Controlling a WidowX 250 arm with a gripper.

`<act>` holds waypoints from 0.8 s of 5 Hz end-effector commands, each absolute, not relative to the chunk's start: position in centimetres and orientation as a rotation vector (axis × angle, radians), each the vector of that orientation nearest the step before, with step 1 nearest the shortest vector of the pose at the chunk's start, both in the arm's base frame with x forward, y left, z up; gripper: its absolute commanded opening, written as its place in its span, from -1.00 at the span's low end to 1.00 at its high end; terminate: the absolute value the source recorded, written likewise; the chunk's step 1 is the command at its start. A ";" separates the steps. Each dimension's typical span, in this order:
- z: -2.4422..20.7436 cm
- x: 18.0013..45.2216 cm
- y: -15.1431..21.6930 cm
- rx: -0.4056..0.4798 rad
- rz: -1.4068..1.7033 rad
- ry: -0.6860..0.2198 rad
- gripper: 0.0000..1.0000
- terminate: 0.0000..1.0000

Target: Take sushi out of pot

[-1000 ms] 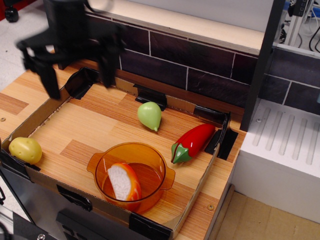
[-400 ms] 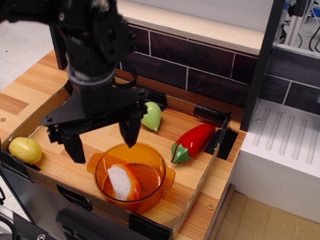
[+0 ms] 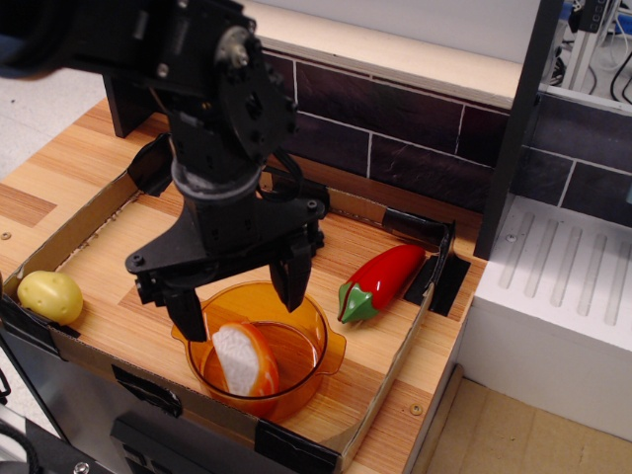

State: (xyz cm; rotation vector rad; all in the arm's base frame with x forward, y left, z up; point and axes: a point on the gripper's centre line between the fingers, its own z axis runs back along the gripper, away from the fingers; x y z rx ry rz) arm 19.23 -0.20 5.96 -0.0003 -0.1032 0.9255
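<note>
The sushi (image 3: pixel 245 359), a white rice piece with an orange strip, lies inside the transparent orange pot (image 3: pixel 318 348) at the front of the wooden tray. My black gripper (image 3: pixel 239 305) hangs just above the pot's far rim, open, with one finger (image 3: pixel 186 314) over the left rim and the other (image 3: pixel 292 283) over the back rim. It holds nothing. The sushi sits just below and between the fingers.
A yellow potato (image 3: pixel 50 295) lies at the tray's left corner. A red pepper (image 3: pixel 380 280) lies right of the pot. The arm hides the pale green toy. Cardboard tray walls (image 3: pixel 395 357) and a dark tiled back wall (image 3: pixel 415 118) bound the space.
The gripper has come from the back left, forward and down, to hang over the pot, now covering the green toy. The sushi and pot have not moved.
</note>
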 end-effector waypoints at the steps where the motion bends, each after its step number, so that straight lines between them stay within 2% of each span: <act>1: 5.7 19.9 -1.3 0.009 0.912 -0.121 1.00 -1.00; 4: 2.6 19.9 -1.1 0.091 0.909 -0.121 1.00 -1.00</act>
